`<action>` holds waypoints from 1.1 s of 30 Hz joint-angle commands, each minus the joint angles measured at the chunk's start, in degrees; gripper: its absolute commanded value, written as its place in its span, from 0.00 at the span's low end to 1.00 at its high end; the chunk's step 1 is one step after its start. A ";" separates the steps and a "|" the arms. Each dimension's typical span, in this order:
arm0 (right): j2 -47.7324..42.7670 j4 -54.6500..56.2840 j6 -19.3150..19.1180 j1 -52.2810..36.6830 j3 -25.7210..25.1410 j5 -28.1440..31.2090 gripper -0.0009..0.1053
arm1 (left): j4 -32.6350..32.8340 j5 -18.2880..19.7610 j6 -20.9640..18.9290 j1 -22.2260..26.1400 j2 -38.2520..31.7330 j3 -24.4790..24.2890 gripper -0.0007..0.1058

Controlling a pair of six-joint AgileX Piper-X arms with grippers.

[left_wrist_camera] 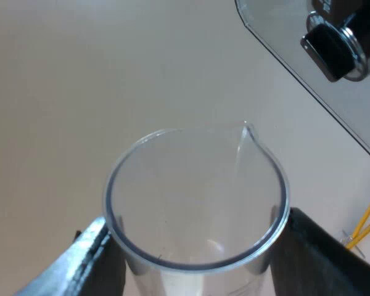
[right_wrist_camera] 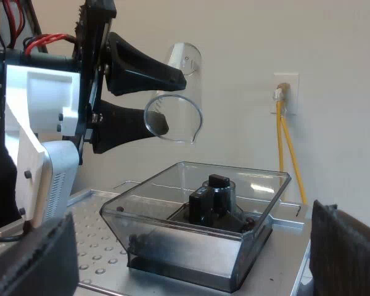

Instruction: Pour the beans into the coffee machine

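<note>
Left wrist view: the left hand [left_wrist_camera: 197, 246] clamps the measuring glass [left_wrist_camera: 191, 197] between its two fingers [left_wrist_camera: 89, 259], one pressed on each side of the wall just below the rim. This grip leaves the mouth and the spout [left_wrist_camera: 248, 127] unobstructed for pouring. The glass looks clear through to its base with no beans visible inside, so the pour appears to be largely done. Beyond the spout, ahead of the hand, lie a corner of the transparent bean hopper [left_wrist_camera: 308, 74] and its dark central knob [left_wrist_camera: 333, 46]. Right wrist view: the left hand [right_wrist_camera: 172, 103] holds the measuring glass [right_wrist_camera: 186, 92] tipped onto its side, mouth and spout turned downward, directly above the open bean hopper [right_wrist_camera: 191, 259]. This placement would let anything leaving the glass fall inside the hopper walls. The glass is apart from the hopper, not touching it. A few dark beans [right_wrist_camera: 249, 221] lie near the knob [right_wrist_camera: 213, 197]. The right hand [right_wrist_camera: 191, 216] waits low beside the hopper over the machine's perforated metal top [right_wrist_camera: 98, 253], fingers spread wide and holding nothing, probably kept out of the pouring path.
</note>
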 commanded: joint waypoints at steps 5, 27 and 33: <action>-0.14 -0.35 -0.06 0.07 -0.52 -0.21 0.74 | 0.25 -3.37 -20.01 -0.29 -1.15 -0.52 0.04; 0.04 1.70 -1.66 1.95 -0.52 -21.92 0.74 | 19.07 -11.74 -92.45 1.40 -23.67 10.27 0.04; 2.91 6.22 -1.66 7.59 -0.52 -22.18 0.74 | 16.85 -9.83 -96.10 8.57 -34.32 24.84 0.04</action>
